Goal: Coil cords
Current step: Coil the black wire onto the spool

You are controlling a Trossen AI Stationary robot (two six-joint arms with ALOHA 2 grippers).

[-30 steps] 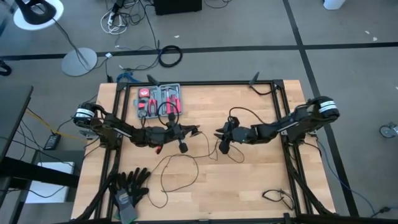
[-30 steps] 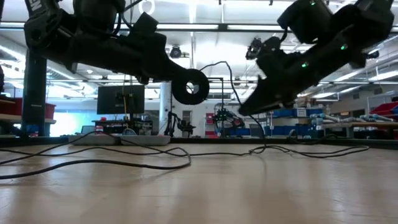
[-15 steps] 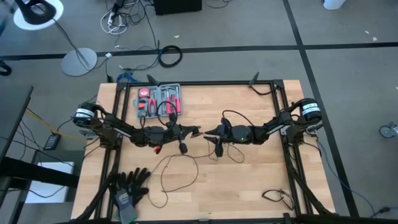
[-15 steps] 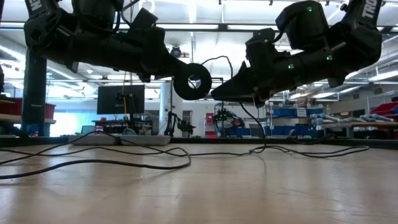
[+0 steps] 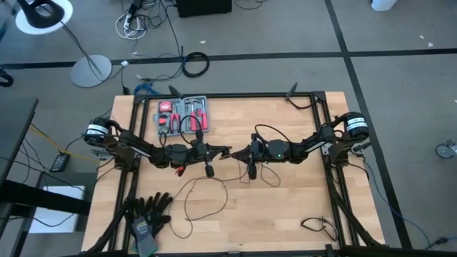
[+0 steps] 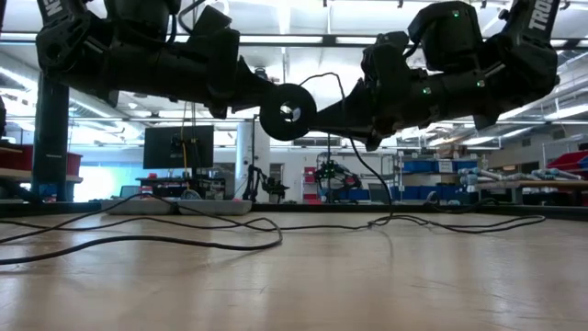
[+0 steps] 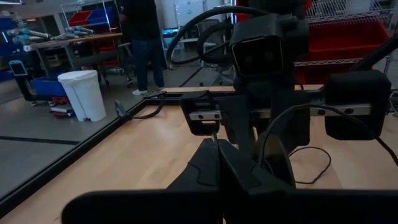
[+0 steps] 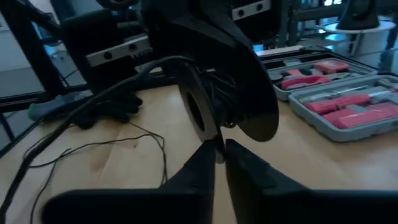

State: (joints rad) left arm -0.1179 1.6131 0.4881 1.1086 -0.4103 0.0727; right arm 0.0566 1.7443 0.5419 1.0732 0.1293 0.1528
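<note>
We are meeting nose to nose above the middle of the table [image 5: 285,207], both arms stretched level so the work hangs clear of the wood. Our left gripper [image 5: 227,151] is clamped fully shut on the cord's small round disc [image 6: 288,111], which is standing on edge in the low view, its flat faces turned sideways. From what we can see in the right wrist view, some turns of wire are already bunched against the disc [image 8: 233,106], so we judge it is serving as the core that the coil builds around.

Our right gripper [image 5: 236,154] is reaching in from the 3 o'clock side, its fingers [image 8: 199,165] drawn nearly together just below the disc's rim. They seem to be pinching the thin wire there, though we cannot tell for certain that the strand is between them.

Most of the cord [image 5: 207,187] is lying slack on the table toward 6 o'clock of the grippers, wandering in loose loops, with our right arm's own cable arching over it. Holding the disc aloft appears to let that slack feed upward freely. We judge the coiling is only partly done.

The tool tray [image 5: 183,116] is sitting at 11 o'clock, and black gloves [image 5: 148,212] at 7 o'clock.
</note>
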